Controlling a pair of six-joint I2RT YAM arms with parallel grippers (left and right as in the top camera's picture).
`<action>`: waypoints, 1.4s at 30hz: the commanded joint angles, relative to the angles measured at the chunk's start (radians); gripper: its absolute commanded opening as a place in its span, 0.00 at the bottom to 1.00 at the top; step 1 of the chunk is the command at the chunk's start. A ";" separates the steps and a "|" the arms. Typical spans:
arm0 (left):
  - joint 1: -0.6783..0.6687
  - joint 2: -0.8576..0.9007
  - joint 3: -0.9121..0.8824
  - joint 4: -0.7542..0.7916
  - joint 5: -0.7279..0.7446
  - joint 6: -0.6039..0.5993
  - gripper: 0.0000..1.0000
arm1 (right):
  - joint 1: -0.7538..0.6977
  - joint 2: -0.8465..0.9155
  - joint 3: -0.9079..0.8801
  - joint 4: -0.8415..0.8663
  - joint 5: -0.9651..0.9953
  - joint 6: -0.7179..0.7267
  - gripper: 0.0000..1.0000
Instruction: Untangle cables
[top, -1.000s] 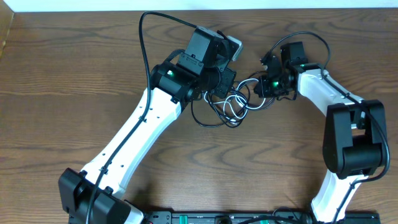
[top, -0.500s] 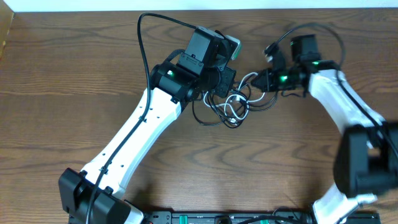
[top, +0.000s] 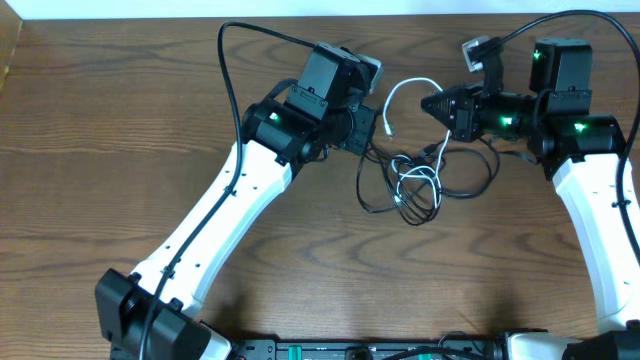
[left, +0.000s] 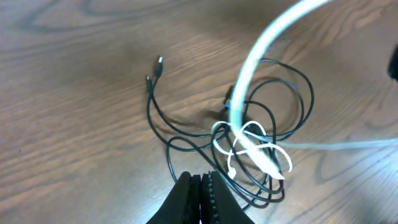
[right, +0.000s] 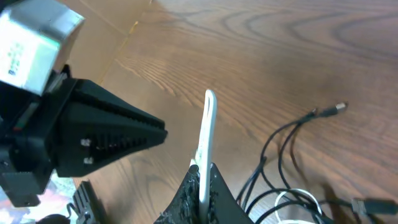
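Right claw (right: 203, 182) is clamped on the white cable (right: 208, 127), holding one stretch raised above the black cables (top: 420, 180) knotted on the table (top: 120, 120). Left claw (left: 200, 180) is pressed closed, apparently empty. Step in hand, I judge: drawing white free. Next move calls for a steady pull, tangle restrained.

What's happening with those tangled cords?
Right pincer shut on thin white cord. Left pincer shut, grip unclear. Thin black cords looped through white one. Nothing blocking.
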 joint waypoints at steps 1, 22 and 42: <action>0.027 0.032 0.000 -0.014 -0.019 -0.059 0.07 | 0.001 -0.003 0.013 -0.026 0.073 0.003 0.01; 0.117 0.072 0.000 -0.063 -0.010 -0.132 0.08 | 0.000 0.177 0.011 -0.255 0.919 0.325 0.01; 0.071 0.174 0.000 -0.036 -0.003 -0.154 0.22 | -0.057 0.353 0.011 -0.293 1.007 0.339 0.34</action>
